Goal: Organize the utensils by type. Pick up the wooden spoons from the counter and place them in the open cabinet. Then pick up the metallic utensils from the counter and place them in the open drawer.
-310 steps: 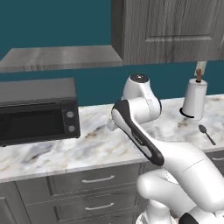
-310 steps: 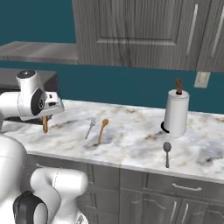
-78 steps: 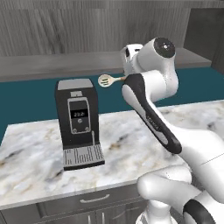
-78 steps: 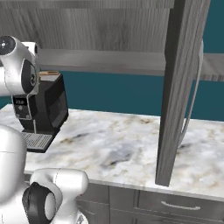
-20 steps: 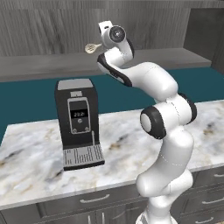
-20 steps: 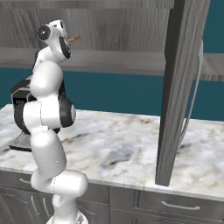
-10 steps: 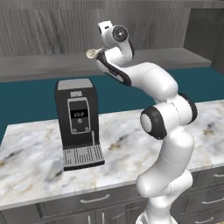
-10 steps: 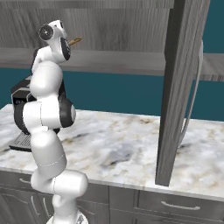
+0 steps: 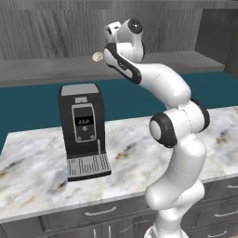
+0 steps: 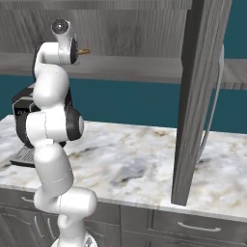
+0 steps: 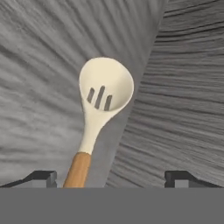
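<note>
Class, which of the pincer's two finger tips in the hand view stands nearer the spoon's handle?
The tip at lower left; the spoon has its tan handle rising beside it, far from the other.

We saw a glossy white arm (image 9: 176, 139) built of rounded, bulbous segments, each link swelling smoothly into the next. Dark grey to black rings and round caps marked its joints (image 10: 75, 126), and a black band ran along the upper link (image 9: 122, 65). A dark disc capped the topmost joint (image 10: 61, 25). The tool (image 11: 109, 177) ended in two small, square, dark fingertips (image 11: 43, 176) with paler grey faces.
</note>
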